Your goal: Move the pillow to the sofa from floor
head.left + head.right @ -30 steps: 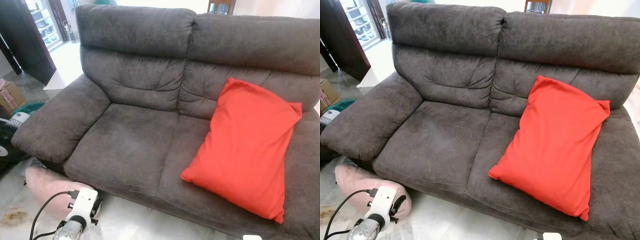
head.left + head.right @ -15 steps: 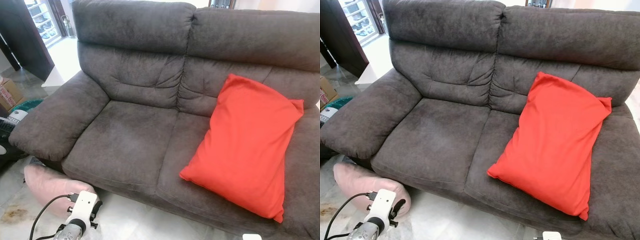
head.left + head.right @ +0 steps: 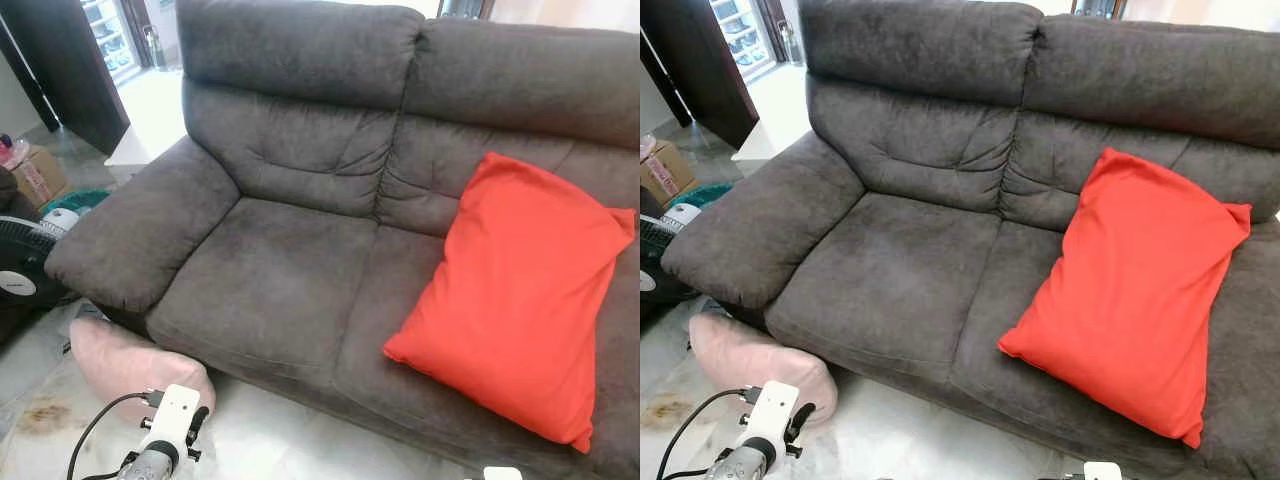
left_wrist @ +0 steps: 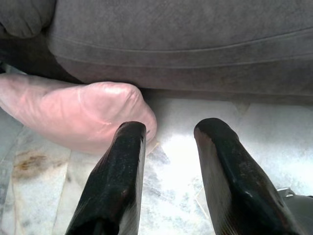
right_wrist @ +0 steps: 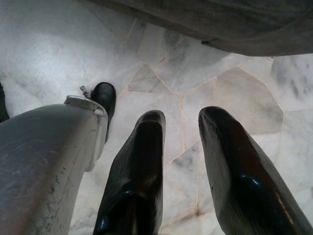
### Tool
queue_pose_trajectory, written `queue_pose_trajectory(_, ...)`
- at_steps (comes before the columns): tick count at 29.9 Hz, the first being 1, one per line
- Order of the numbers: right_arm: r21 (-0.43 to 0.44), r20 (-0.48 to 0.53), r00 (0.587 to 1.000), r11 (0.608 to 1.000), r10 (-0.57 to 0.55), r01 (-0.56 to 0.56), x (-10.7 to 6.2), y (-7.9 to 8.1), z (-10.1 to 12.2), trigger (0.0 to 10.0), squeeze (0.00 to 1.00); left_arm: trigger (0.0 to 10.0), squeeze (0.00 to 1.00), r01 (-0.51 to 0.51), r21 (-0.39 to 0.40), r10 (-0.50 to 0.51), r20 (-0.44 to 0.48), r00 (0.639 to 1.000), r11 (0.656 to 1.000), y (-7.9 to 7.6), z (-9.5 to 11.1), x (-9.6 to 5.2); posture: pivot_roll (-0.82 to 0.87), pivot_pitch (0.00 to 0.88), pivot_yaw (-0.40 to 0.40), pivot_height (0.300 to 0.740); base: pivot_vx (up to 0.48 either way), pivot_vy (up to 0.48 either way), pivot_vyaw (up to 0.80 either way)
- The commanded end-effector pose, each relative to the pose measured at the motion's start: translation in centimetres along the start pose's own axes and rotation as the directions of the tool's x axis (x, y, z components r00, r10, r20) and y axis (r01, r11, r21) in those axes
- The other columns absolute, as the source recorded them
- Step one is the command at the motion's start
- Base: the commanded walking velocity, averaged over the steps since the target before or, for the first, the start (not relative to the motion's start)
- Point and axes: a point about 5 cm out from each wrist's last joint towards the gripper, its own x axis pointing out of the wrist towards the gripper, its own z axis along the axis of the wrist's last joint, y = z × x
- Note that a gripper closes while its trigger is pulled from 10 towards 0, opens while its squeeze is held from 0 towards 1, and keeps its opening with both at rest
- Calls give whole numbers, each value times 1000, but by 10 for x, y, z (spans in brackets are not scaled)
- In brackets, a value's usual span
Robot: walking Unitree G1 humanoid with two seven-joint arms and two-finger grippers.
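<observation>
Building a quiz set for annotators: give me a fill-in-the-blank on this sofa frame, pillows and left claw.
1. The pink pillow lies on the ____ against the front of the sofa.
2. The pillow leaning on the sofa's backrest is ____ in colour.
3. The left claw hangs with its fingers ____, holding nothing.
4. The fan stands beside the sofa's ____.

Missing words: floor; red; open; armrest

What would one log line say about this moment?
pink pillow: on floor by sofa front | left claw: open, near pillow, not touching | right claw: open over floor | red pillow: on sofa
</observation>
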Motion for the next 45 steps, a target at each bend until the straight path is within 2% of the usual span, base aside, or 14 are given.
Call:
queue_pose_trajectory(1, 8, 3, 1000, 1000, 1, -1, 0, 0, -1, 10000, 0, 10000, 0, -1, 11, 1, -21, 1000, 1000, 0, -2, 0, 135, 67, 12, 740, 0, 311, 0)
queue_pose_trajectory(21, 8, 2, 1000, 1000, 4, -4, 0, 0, -2, 10000, 0, 10000, 0, -10, 6, 10, 9, 1000, 1000, 6, 5, 2, 133, 75, 9, 740, 0, 317, 0)
queue_pose_trajectory(33, 4, 1, 1000, 1000, 4, -4, 0, -1, -2, 10000, 0, 10000, 0, 3, 8, -4, 97, 995, 1000, -7, 10, 0, 134, 77, 6, 740, 0, 329, 0)
queue_pose_trajectory(39, 2, 1, 1000, 1000, 6, -6, 0, -1, -2, 10000, 0, 10000, 0, -6, 8, 5, 122, 992, 1000, 4, 12, -2, 134, 78, 6, 740, 0, 333, 0)
queue_pose_trajectory(45, 2, 1, 1000, 1000, 9, -9, 0, -1, -2, 10000, 0, 10000, 0, -7, 11, 6, 110, 994, 1000, 2, 15, 2, 135, 80, 7, 740, 0, 334, 0)
